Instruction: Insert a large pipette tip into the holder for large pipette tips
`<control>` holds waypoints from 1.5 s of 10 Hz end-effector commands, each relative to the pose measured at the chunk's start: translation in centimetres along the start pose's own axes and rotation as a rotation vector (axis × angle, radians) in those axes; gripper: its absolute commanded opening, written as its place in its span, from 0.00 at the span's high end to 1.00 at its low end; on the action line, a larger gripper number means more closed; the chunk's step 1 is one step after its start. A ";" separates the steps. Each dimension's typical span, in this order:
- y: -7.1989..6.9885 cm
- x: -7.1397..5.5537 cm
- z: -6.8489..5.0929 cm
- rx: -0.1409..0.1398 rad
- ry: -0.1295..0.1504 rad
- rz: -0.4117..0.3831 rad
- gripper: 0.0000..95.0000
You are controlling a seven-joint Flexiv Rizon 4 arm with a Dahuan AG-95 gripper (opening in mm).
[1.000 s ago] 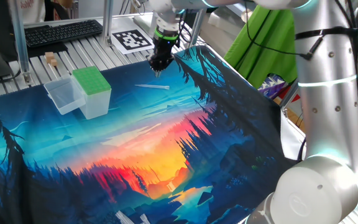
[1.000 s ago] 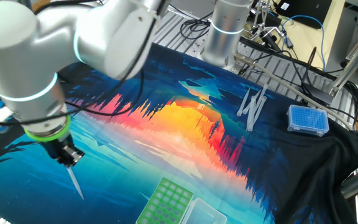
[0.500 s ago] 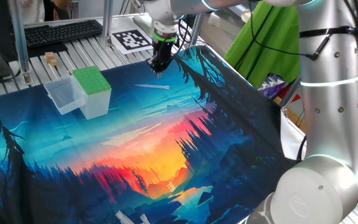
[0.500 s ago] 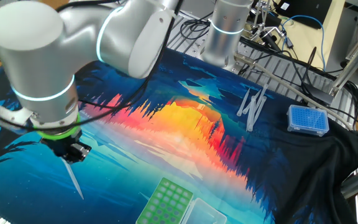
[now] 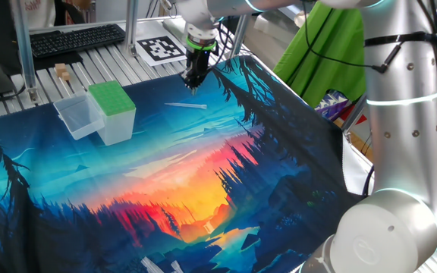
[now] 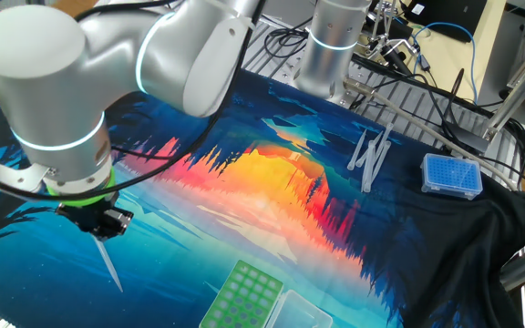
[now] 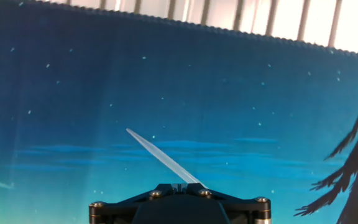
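Note:
The large pipette tip [image 5: 186, 106] lies flat on the blue part of the printed mat; it also shows in the other fixed view [image 6: 110, 264] and in the hand view [image 7: 160, 155]. My gripper [image 5: 193, 82] hovers just above the tip's thick end, jaws together, nothing held; it shows too in the other fixed view [image 6: 106, 230] and at the bottom of the hand view [image 7: 178, 186]. The holder for large pipette tips [image 5: 112, 100], with a green perforated top, stands left of the gripper and also shows in the other fixed view [image 6: 244, 296].
The holder's clear plastic lid hangs open at its side. Several more tips [image 6: 369, 155] and a blue tip box [image 6: 451, 175] lie at the mat's near side. A tag marker [image 5: 161, 48] and metal slats lie behind the mat's back edge.
The arm's wrist has turned and the gripper has shifted slightly above the tip. The tip has not moved.

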State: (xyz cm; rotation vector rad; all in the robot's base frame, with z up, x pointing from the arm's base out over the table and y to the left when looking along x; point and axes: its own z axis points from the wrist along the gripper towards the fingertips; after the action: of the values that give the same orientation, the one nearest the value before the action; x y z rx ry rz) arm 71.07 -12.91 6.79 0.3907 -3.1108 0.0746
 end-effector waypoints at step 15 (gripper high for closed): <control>0.9 1.0 -0.5 -0.169 0.133 1.503 1.00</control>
State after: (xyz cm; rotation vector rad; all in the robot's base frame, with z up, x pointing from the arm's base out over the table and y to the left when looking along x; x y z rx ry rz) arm 69.77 -12.37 7.44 -1.4217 -2.7457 -0.0911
